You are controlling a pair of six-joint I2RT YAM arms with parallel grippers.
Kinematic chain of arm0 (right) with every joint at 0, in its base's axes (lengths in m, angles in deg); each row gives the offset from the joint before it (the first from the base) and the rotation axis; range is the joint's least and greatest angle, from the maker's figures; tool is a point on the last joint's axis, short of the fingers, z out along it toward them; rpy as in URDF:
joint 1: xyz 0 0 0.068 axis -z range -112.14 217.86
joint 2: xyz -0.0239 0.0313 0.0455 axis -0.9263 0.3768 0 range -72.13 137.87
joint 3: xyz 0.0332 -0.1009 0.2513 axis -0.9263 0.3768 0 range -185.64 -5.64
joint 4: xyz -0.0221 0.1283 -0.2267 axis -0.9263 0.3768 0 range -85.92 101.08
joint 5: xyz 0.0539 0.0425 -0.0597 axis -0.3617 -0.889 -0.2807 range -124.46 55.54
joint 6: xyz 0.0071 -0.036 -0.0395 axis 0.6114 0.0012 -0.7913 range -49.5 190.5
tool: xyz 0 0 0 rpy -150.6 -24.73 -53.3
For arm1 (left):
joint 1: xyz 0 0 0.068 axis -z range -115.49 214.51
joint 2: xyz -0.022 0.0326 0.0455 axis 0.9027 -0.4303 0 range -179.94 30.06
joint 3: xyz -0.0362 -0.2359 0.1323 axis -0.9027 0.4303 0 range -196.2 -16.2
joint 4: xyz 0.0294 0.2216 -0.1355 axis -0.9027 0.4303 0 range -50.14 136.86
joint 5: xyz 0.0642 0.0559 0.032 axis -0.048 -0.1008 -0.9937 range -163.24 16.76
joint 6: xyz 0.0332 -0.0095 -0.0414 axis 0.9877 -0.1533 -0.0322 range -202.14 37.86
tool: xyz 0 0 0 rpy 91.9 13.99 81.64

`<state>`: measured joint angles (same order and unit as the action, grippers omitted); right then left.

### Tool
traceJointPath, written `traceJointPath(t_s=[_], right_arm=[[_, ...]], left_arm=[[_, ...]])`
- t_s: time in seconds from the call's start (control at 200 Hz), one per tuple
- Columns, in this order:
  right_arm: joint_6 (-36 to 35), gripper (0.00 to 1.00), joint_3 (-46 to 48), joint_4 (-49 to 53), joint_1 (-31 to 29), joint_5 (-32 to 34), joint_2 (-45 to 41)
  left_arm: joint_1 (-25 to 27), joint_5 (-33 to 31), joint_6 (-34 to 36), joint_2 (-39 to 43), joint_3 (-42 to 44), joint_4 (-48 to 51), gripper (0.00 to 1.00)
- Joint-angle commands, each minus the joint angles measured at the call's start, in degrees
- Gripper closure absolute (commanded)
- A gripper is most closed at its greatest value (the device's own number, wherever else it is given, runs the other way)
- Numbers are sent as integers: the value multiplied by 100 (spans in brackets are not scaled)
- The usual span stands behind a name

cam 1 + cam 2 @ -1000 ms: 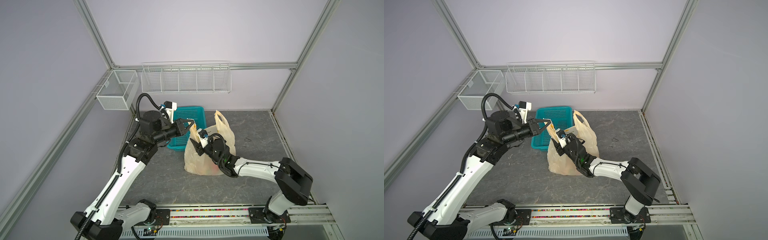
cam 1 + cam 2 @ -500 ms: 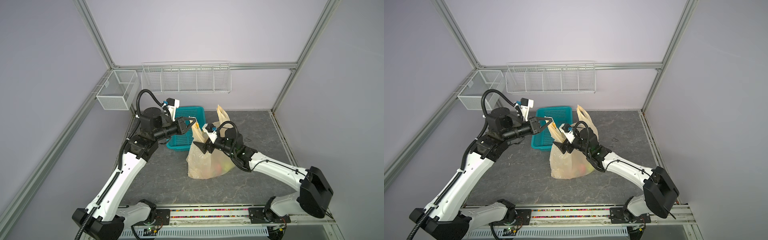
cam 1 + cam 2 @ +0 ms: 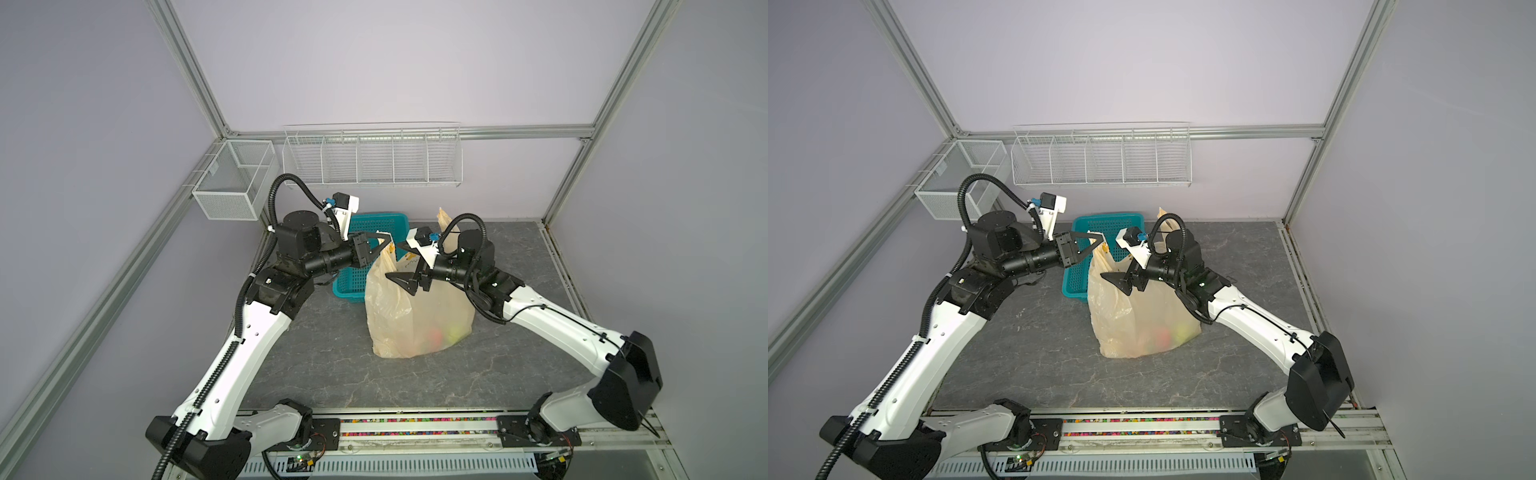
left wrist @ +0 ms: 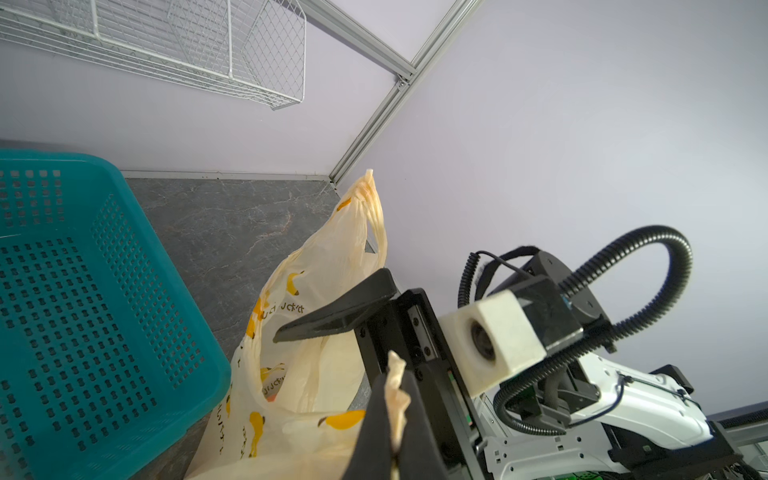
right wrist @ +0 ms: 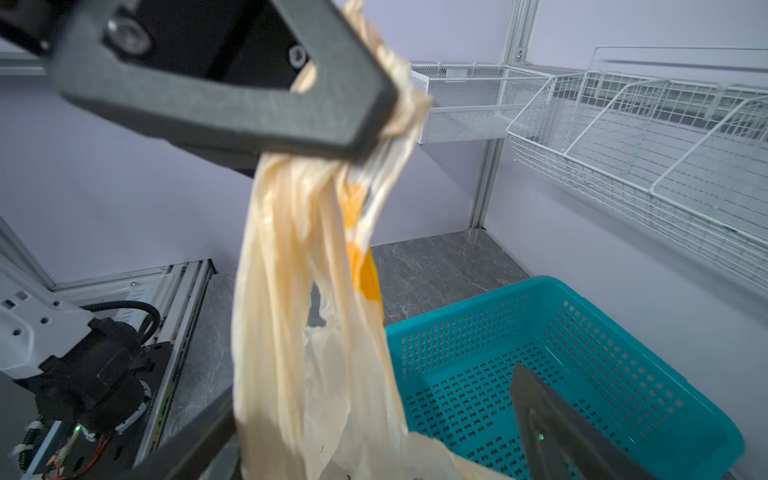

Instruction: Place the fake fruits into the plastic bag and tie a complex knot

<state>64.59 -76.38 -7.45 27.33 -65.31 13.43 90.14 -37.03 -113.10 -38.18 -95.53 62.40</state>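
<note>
Both top views: left hand [image 3: 390, 242] pinches plastic bag [image 3: 415, 324]; right hand [image 3: 397, 262] splayed.

1. A teal perforated basket [image 3: 350, 283] stands on the grey marbled tabletop [image 3: 332, 365].
2. A white divided wire rack [image 3: 372, 160] hangs on the back wall.
3. A white mesh bin [image 3: 232, 183] hangs on the left wall.
</note>
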Motion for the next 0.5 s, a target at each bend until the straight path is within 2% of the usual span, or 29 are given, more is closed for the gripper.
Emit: traceJointPath(t_s=[0.0, 0.105, 0.17, 0.34, 0.44, 0.495], right_arm=[[108, 9, -314, 228, 10, -969, 441], [329, 13, -419, -1, 3, -1282, 735], [522, 19, -423, -327, 10, -1480, 906], [972, 56, -212, -921, 4, -1757, 1246], [1210, 70, 223, -1436, 9, -1591, 1314], [1255, 74, 455, -1606, -8, -1403, 1268]], left_arm=[[-52, 198, 130, -22, -136, -88, 100], [-96, 242, 110, -20, -141, -113, 100], [-116, 263, 103, -13, -127, -142, 100], [-309, 297, -103, 55, -15, -407, 100], [-419, 417, -230, 62, 64, -589, 100], [-438, 445, -219, 38, 67, -600, 100]])
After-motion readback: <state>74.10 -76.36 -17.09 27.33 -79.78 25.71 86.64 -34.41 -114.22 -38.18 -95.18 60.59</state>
